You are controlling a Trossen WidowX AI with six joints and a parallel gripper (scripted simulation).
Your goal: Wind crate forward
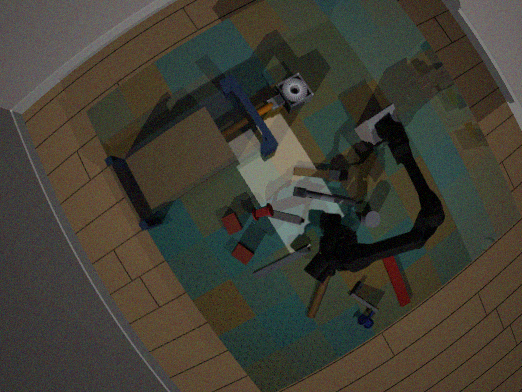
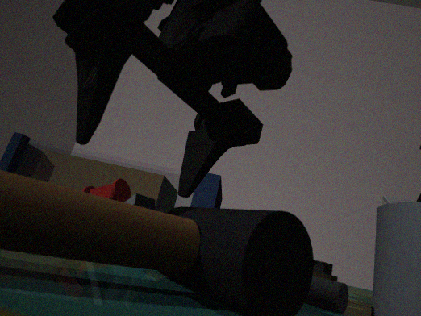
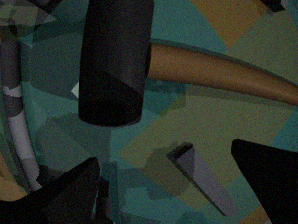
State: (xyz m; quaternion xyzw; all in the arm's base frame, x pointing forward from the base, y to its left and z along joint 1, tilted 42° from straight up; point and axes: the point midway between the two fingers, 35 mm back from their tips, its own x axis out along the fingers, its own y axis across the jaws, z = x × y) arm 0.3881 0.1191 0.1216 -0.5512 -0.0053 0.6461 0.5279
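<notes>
The tan crate [image 1: 177, 157] [image 2: 121, 173] lies flat in the cubby, with a gap before the blue frame [image 1: 250, 111] at its mouth. An orange strap [image 1: 256, 114] runs under the frame to the winch [image 1: 295, 90], whose round top hole is uncovered. A crank-like piece [image 1: 363, 298] with a blue knob [image 1: 365, 320] lies near the bench's front. A red-ended tool [image 1: 262, 212] [image 2: 110, 190] with a grey shaft lies mid-bench. My open, empty gripper [image 1: 324, 244] [image 2: 133, 168] [image 3: 166, 154] hangs above the black-headed mallet [image 2: 278, 258] [image 3: 115, 60] and a grey bar [image 1: 280, 260] [image 3: 202, 176].
The mallet's brown handle [image 1: 317, 300] [image 2: 81, 219] [image 3: 215, 70] sticks out from beneath the gripper in the top view. Two red blocks [image 1: 231, 223] [image 1: 242, 253], a grey wrench-like tool [image 1: 325, 195], a pale cylinder [image 1: 371, 219] [image 2: 397, 258] and a red bar [image 1: 397, 281] surround it.
</notes>
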